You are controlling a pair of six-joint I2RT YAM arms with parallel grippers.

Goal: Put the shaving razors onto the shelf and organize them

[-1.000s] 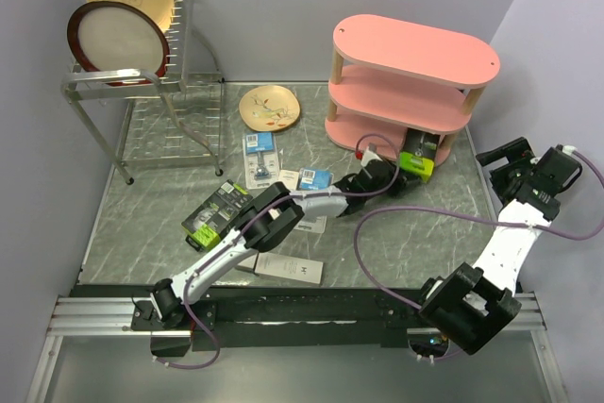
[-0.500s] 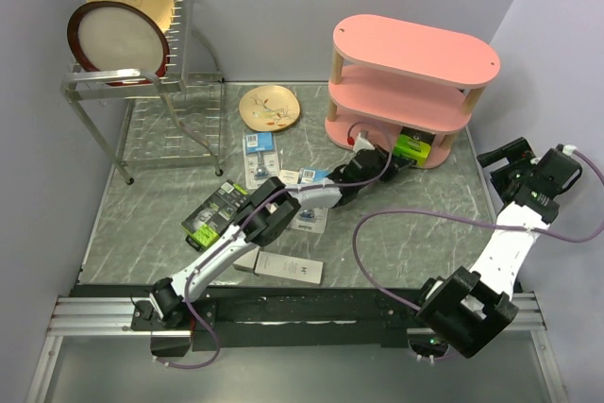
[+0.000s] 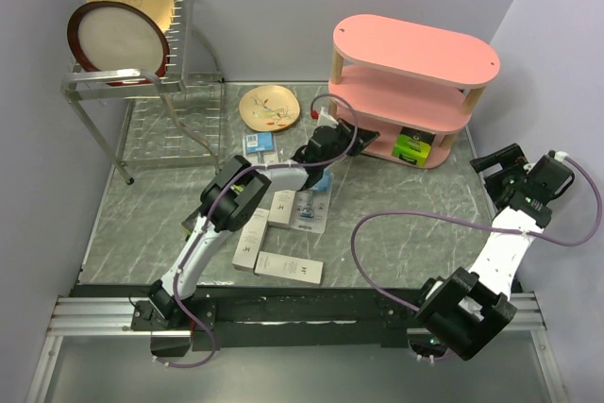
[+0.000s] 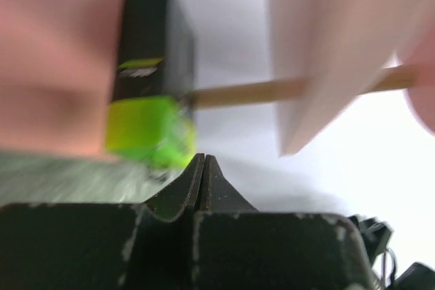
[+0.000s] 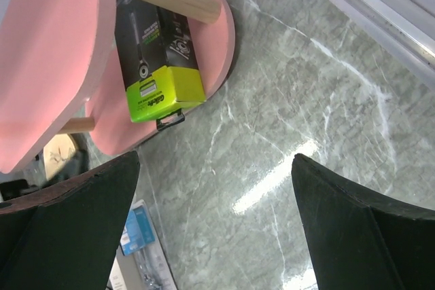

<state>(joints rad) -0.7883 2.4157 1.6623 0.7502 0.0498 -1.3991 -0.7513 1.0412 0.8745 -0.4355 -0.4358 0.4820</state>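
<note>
- One black-and-lime box [image 5: 158,59]: lies on the shelf [image 3: 415,54] bottom tier, green end at the rim; a knock could drop it.
- left fingers [image 4: 183,188]: clenched, empty, beside the shelf; a careless swing risks contact.
- right fingers [image 5: 68,208]: spread, empty.
- Slim white boxes [image 3: 288,266]: on the desk [image 3: 160,205].

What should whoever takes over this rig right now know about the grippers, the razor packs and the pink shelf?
Grippers: the left gripper is shut on nothing, close in front of the bottom tier of the shelf. The right gripper is open and empty, off to the shelf's other side.
Done: one black-and-lime box lies on the bottom tier.
Left: a blister card, a second one and the slim white boxes lie on the table, not yet shelved. The top tier is bare.
</note>
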